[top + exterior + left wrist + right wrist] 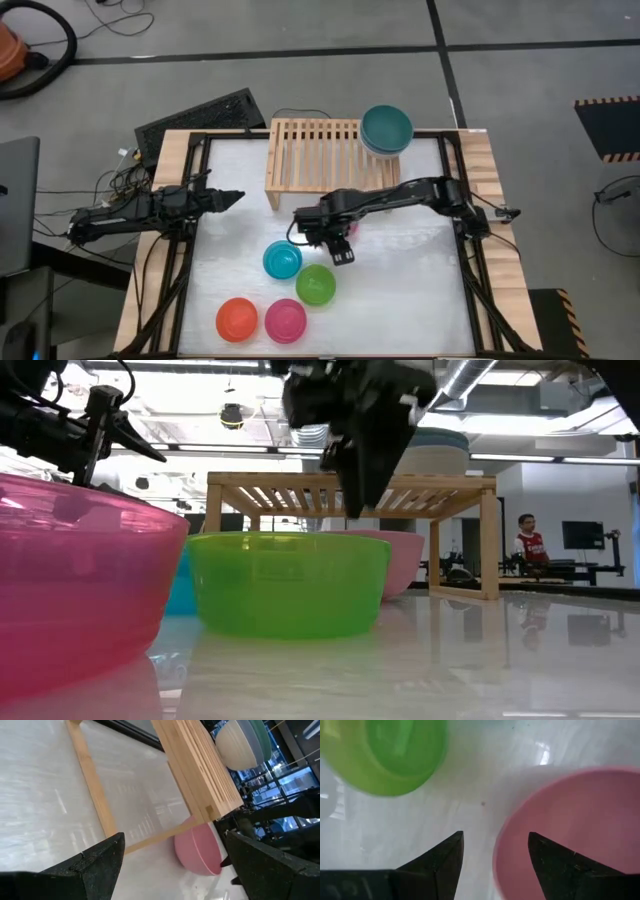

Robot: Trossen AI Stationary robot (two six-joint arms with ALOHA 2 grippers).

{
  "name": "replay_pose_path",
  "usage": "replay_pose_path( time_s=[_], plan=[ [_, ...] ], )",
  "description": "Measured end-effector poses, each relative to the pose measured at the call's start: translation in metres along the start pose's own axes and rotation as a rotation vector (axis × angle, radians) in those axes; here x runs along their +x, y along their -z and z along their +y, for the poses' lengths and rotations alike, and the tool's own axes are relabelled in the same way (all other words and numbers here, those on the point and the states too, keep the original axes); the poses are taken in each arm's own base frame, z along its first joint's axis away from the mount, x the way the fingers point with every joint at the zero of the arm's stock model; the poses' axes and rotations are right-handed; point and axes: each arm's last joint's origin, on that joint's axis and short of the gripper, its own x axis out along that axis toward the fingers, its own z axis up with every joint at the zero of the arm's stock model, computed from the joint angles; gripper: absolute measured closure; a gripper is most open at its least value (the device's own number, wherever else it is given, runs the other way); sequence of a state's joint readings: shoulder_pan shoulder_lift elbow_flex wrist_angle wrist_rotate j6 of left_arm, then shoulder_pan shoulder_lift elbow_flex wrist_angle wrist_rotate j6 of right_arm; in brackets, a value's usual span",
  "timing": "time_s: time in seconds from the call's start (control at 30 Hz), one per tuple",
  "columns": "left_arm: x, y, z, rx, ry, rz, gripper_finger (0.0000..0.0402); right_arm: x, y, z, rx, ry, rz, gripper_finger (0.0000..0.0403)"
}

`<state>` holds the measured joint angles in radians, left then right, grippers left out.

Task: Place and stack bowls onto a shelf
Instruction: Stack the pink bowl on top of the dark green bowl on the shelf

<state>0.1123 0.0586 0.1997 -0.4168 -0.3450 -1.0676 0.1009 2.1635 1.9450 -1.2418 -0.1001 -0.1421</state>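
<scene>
Nearest the front edge of the surface (400,290) sit the red-orange bowl (237,319) and the magenta bowl (285,320) side by side. Just behind them stand the lime green bowl (315,285) and the cyan bowl (282,260), close together. Behind these, the right hand (338,247) hangs over the middle of the surface with its fingers apart and gripping nothing; its wrist view shows the near rim of the pale pink bowl (570,830) lying between the two fingertips. That bowl rests on the surface just in front of the shelf (315,150). The left hand (232,197) hovers near the surface's left edge, beside the shelf, open and empty. Farthest back, on the right end of the shelf's slatted top, is a stack with the dark teal bowl (386,127) uppermost, and a white bowl (239,747) lowest in it.
</scene>
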Motion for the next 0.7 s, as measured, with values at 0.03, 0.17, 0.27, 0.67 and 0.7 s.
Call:
replay_pose_path(
  time_s=[0.03,0.17,0.27,0.67,0.7],
  plan=[
    [0.000,0.000,0.000,0.000,0.000,0.000,0.0069,0.005,-0.002,-0.001,0.004,-0.001,0.004,0.0153],
    [0.000,0.000,0.000,0.001,-0.003,0.002,0.0069,0.031,-0.008,-0.004,0.054,0.009,0.036,0.0153],
    [0.000,0.000,0.000,0.001,-0.003,0.002,0.0069,0.050,-0.009,-0.011,0.135,0.071,0.087,0.0154],
    [0.000,0.000,0.000,-0.009,-0.004,0.002,0.0069,0.058,-0.010,-0.006,0.304,0.137,0.102,0.0351],
    [0.000,0.000,0.000,-0.009,-0.004,0.001,0.0069,0.054,-0.009,-0.006,0.318,0.147,0.098,0.0373]
  ],
)
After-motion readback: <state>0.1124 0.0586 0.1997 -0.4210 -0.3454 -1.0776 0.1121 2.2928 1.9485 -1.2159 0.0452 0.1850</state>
